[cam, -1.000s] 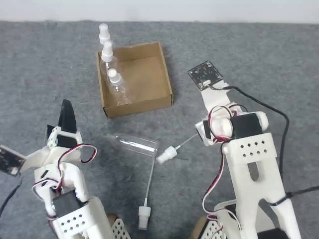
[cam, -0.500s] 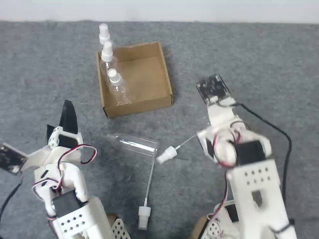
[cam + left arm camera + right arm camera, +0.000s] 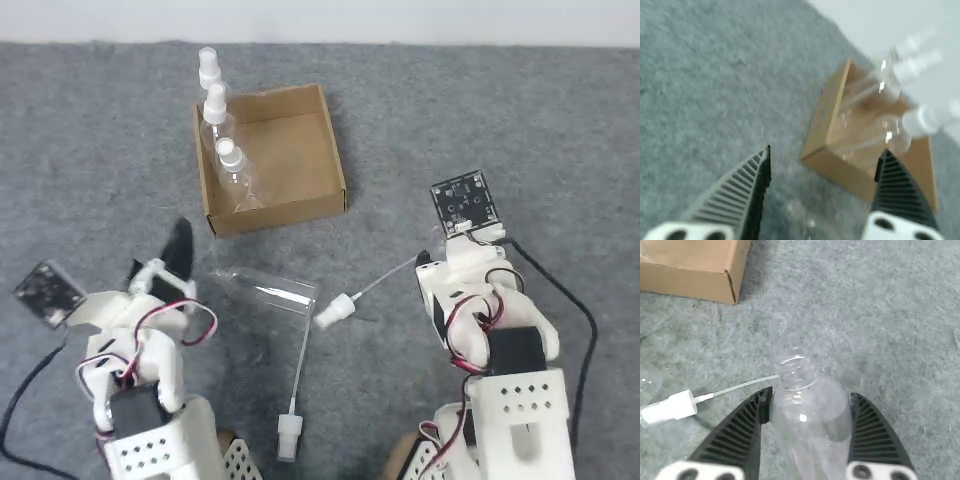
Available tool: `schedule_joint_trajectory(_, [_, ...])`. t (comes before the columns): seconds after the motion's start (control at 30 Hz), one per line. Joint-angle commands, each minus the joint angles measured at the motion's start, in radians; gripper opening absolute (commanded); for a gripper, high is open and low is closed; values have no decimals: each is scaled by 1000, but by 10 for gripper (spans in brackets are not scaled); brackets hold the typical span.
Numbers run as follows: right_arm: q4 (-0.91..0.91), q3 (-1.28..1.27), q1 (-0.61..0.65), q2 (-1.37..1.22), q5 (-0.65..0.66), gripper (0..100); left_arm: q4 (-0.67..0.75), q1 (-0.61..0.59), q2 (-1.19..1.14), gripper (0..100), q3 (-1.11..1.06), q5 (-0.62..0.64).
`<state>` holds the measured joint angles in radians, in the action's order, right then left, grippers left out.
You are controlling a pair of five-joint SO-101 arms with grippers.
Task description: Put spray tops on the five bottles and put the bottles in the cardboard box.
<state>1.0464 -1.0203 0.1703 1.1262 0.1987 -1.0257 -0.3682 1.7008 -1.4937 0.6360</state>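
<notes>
Three capped bottles [image 3: 228, 165] lean inside the cardboard box [image 3: 285, 212]. Right gripper [image 3: 810, 395] clamps an uncapped bottle [image 3: 812, 425] with its neck outward, presumably to accept the nearby spray top [image 3: 670, 407]. Left gripper [image 3: 826, 150] is spread wide, empty, aimed toward the box.

Bare carpet [image 3: 120, 130] lies before my spread left gripper [image 3: 826, 150]; three capped bottles [image 3: 228, 160] crowd the left wall of the cardboard box [image 3: 278, 214], its right half free; a lying bottle [image 3: 265, 288] and two spray tops [image 3: 335, 311] litter the middle; my right gripper [image 3: 811, 395] clasps an uncapped bottle [image 3: 810, 420]
</notes>
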Motion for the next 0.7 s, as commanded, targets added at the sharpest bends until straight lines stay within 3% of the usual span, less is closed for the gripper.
schedule_joint_trajectory(0.0, [-39,3,-13,31,-9,122,-68,57,14,316,77,-38])
schedule_joint_trajectory(0.43, [-116,-55,-12,22,-11,122,-75,282,14,316,44,-38])
schedule_joint_trajectory(0.67, [-143,-77,-10,22,-11,122,-152,408,6,316,47,-40])
